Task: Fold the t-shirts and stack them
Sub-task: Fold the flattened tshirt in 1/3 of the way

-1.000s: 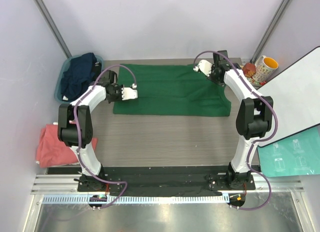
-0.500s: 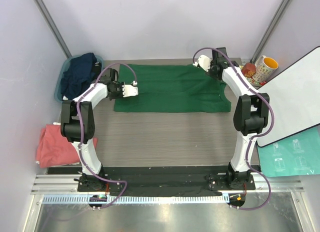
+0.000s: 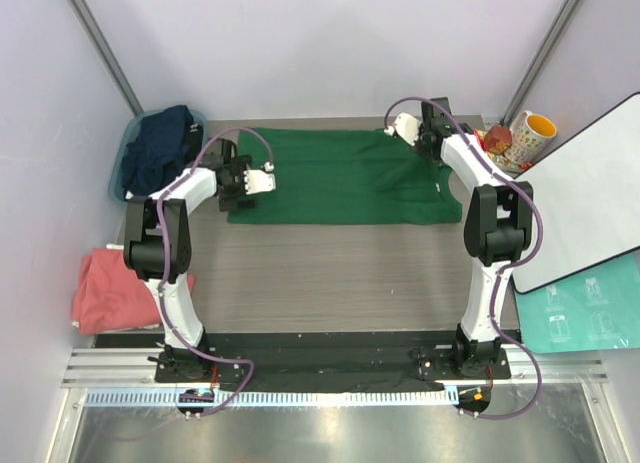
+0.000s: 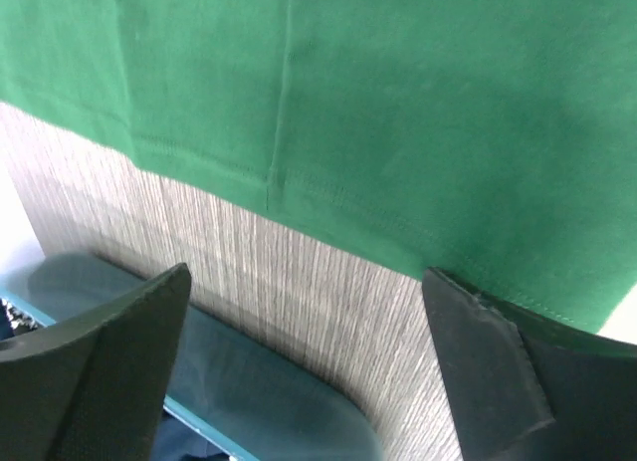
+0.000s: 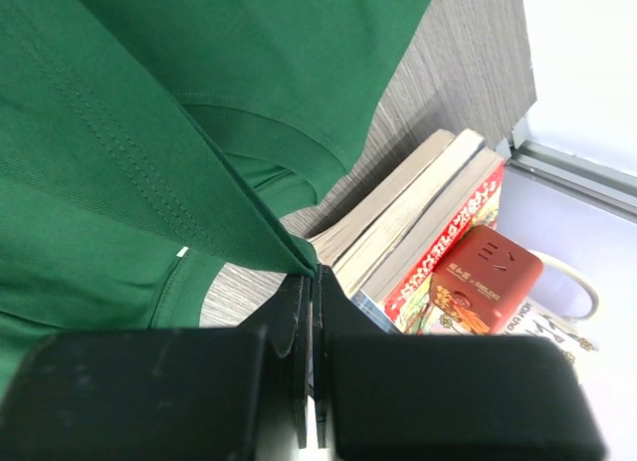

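Note:
A dark green t-shirt [image 3: 345,178] lies spread across the back of the table. My left gripper [image 3: 258,180] hovers over its left edge, open with nothing between its fingers [image 4: 518,371]. In the left wrist view the shirt's hem [image 4: 398,113] lies flat on the wood beyond them. My right gripper [image 3: 392,131] is shut on a corner of the green t-shirt [image 5: 249,212] at the back right, and the cloth rises to the jaws. A navy t-shirt [image 3: 155,148] is bunched in the teal tub. A salmon-pink t-shirt [image 3: 110,288] lies at the near left.
The teal tub [image 3: 116,179] stands at the back left, its rim [image 4: 249,391] just under my left gripper. Books [image 5: 418,222], a red block [image 5: 483,272] and a mug [image 3: 535,133] sit at the back right. A white board [image 3: 590,203] leans at the right, above a teal sheet [image 3: 580,318].
My left gripper has opened and let go of the green t-shirt's left edge. The right gripper has moved slightly back and left, still holding its corner.

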Controlling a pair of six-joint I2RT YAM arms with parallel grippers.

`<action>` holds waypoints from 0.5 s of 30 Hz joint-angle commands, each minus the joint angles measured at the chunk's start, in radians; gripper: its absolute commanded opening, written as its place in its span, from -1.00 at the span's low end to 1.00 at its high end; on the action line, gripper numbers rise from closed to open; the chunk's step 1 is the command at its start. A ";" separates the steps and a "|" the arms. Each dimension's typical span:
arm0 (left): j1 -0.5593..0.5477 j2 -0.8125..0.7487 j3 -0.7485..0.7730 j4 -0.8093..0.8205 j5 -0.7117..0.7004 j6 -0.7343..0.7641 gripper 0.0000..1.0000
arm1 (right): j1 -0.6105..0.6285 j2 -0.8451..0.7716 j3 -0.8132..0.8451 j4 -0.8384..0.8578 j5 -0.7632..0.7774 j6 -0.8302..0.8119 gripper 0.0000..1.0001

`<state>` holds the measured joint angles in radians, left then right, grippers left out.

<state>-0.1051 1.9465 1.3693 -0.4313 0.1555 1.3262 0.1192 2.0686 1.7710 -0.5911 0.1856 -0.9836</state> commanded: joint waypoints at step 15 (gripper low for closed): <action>-0.082 -0.138 -0.079 0.106 0.062 -0.085 0.99 | 0.037 0.041 0.067 0.054 0.028 0.026 -0.98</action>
<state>-0.1482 1.8900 1.3167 -0.3569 0.1608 1.2575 0.1364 2.0968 1.7840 -0.5785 0.1890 -0.9691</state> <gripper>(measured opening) 0.996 0.026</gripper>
